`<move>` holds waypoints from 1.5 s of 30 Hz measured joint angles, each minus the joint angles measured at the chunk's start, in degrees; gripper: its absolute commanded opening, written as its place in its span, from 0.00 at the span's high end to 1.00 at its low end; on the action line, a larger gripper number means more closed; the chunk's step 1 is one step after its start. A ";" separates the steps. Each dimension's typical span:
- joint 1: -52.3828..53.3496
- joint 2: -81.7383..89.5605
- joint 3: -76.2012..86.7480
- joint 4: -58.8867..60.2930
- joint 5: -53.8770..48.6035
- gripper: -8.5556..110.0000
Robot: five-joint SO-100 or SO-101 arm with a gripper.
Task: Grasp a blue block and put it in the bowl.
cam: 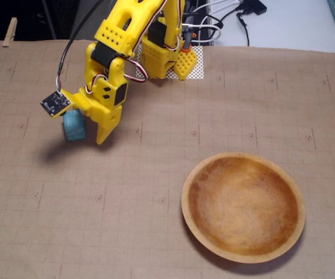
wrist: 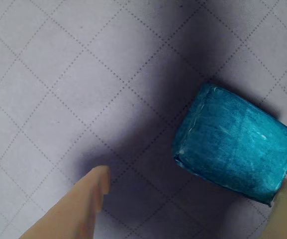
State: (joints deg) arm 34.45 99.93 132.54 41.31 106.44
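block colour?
Teal-blue with a streaky, slightly glossy surface; the blue block shows best in the wrist view.

Open counter between hand and bowl

In the fixed view the hand (cam: 89,131) hangs at the left with the blue block (cam: 73,126) at its fingers; in the wrist view the block (wrist: 235,142) sits near the right finger (wrist: 285,214), and the grid paper between it and the left finger (wrist: 91,196) is bare. From there across the paper-covered counter (cam: 155,197) to the bowl (cam: 242,206) at lower right nothing stands in the way. The bowl's raised rim is the one edge to clear. Behind, the yellow arm base (cam: 167,55) and its cables (cam: 213,23) crowd the top edge, and clothespins (cam: 8,32) hold the paper's far corners.
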 measured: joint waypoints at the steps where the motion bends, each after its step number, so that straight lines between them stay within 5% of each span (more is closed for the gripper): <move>1: 0.53 0.00 0.00 0.00 0.00 0.57; 45: -0.53 -4.92 -1.93 -6.24 0.70 0.57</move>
State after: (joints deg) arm 33.93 95.01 130.61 35.07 107.14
